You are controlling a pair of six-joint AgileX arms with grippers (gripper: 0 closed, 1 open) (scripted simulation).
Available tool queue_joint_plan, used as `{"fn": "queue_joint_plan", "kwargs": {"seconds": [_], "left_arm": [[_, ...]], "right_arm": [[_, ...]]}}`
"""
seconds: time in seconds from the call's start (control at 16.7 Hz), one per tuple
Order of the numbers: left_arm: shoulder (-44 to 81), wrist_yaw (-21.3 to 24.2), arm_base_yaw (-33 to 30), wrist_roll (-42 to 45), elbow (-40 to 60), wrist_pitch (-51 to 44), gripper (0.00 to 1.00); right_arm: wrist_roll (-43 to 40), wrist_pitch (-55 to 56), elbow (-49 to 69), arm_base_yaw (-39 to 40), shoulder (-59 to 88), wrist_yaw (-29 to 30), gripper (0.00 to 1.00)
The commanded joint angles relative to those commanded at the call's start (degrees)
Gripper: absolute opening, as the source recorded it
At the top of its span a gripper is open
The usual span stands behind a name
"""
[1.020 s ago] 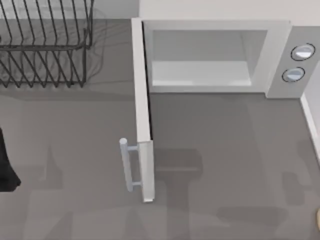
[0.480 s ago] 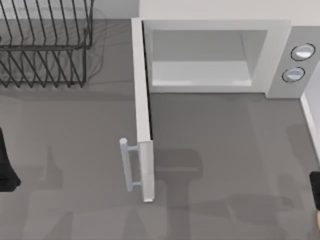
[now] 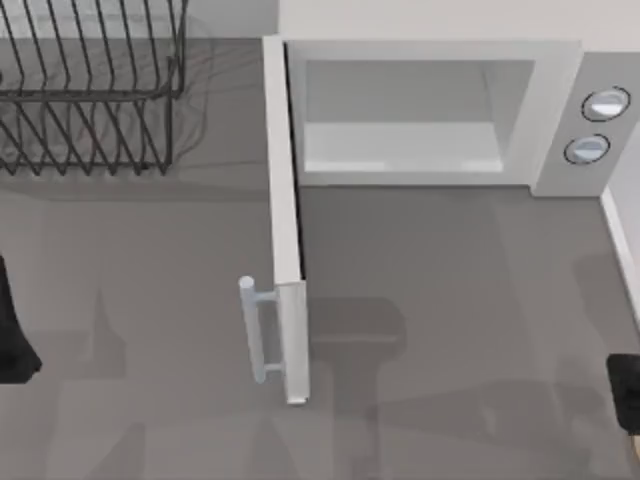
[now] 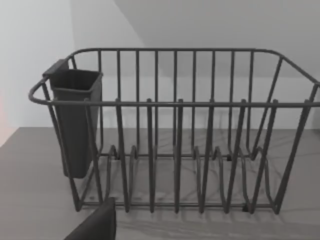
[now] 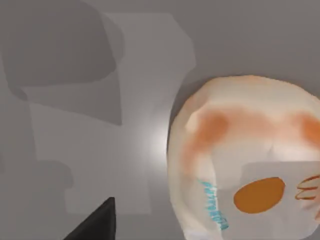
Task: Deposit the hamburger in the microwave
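My right gripper point(image 3: 626, 395) sitting at top view's lower right edge; cannot tell its finger state. Hamburger point(image 5: 245, 160) looming close under right wrist camera, lying on table point(image 3: 450, 300). Microwave point(image 3: 430, 110) standing upper centre, door point(image 3: 285, 220) hanging open. Left arm point(image 3: 12, 330) idling at left edge, facing dish rack point(image 4: 175, 130).
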Motion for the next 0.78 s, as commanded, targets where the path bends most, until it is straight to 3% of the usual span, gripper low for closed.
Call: {"fn": "queue_joint_plan", "kwargs": {"seconds": [0.3, 0.66, 0.78], "left_arm": [[0.0, 0.0, 0.0, 0.0, 0.0, 0.0, 1.0], [0.0, 0.0, 0.0, 0.0, 0.0, 0.0, 1.0], [0.0, 0.0, 0.0, 0.0, 0.0, 0.0, 1.0]], "right_arm": [[0.3, 14.1, -6.6, 0.2, 6.9, 0.0, 1.0], [0.4, 16.6, -8.0, 0.2, 8.4, 0.0, 1.0], [0.4, 16.6, -8.0, 0.2, 8.4, 0.0, 0.85]]}}
